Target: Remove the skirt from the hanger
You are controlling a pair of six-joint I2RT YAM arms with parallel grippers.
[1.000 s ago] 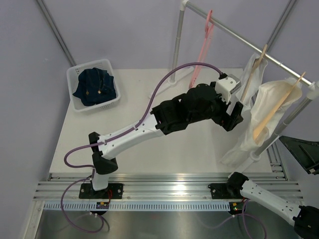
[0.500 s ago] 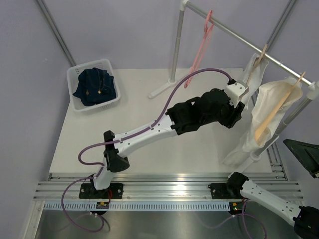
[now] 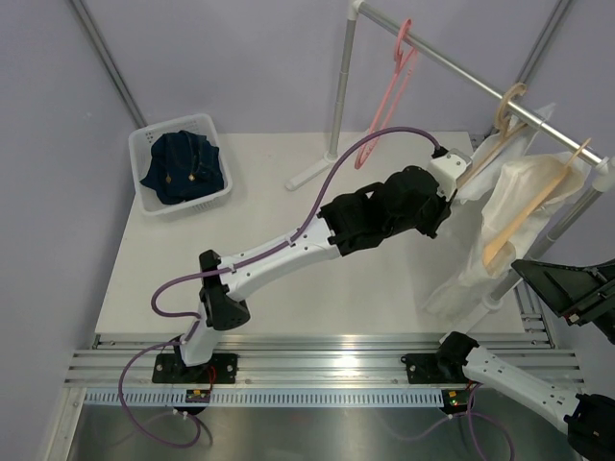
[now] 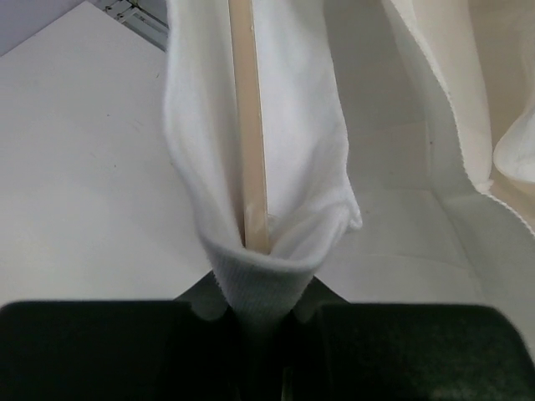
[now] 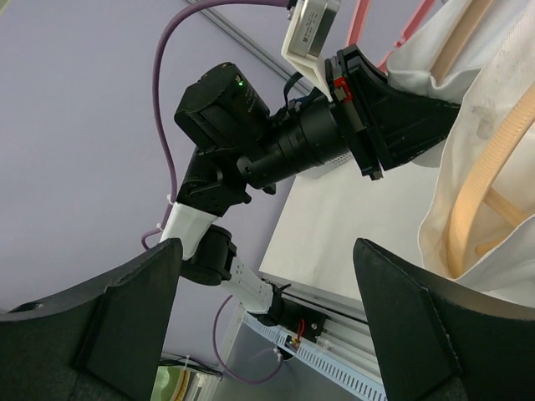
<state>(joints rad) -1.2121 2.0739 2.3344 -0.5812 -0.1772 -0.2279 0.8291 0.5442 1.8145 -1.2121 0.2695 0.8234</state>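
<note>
A white skirt hangs on a wooden hanger from the rail at the right. My left gripper reaches it from the left and is shut on its near edge. In the left wrist view the ribbed white hem is pinched between the jaws of the left gripper, with the hanger's wooden bar inside the fold just above. My right gripper stands open at the far right, below the rail, and holds nothing. Its two fingers frame the right wrist view wide apart.
A second white garment on another wooden hanger hangs right beside the skirt. A pink hanger is on the rail further left. The rack's post stands at the back. A white basket with dark blue cloth sits far left.
My left gripper has shut on the skirt's edge and drawn it leftward; the hanger has tipped on the rail. The right gripper has moved further into the top view.
</note>
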